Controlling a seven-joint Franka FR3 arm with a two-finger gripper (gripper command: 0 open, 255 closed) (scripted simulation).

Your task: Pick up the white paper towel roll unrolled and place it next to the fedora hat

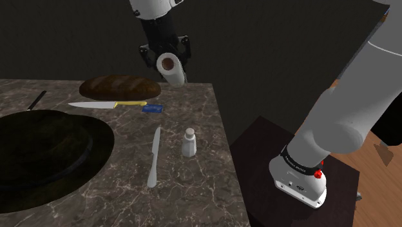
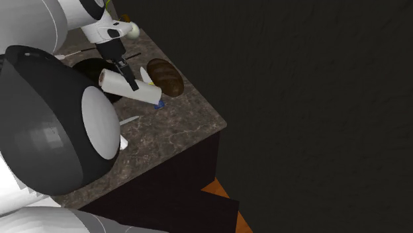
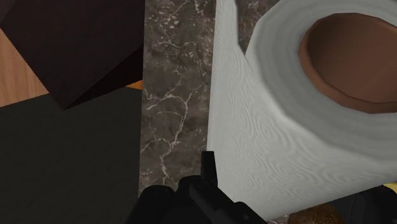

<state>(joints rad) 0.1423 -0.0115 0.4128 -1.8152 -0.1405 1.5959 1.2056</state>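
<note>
The white paper towel roll (image 1: 171, 68) with a brown cardboard core hangs in the air above the table's far edge, with a loose sheet trailing from it. My black gripper (image 1: 165, 54) is shut on it from above. In the second exterior view the roll (image 2: 130, 88) lies sideways between the fingers (image 2: 128, 73). Up close in the wrist view, the roll (image 3: 286, 127) presses against one fingertip (image 3: 207, 167); the other is hidden behind it. The wide-brimmed black fedora hat (image 1: 45, 155) rests on the marble table (image 1: 193, 180) at the shoulder view's left.
Below the roll lie a dark bread loaf (image 1: 120, 86), a yellow-handled knife (image 1: 109, 104) and a small blue item (image 1: 152, 108). A pale butter knife (image 1: 154, 157) and a white shaker (image 1: 189, 142) sit between the hat and the table's right edge. The stand (image 1: 258, 161) is at the lower right.
</note>
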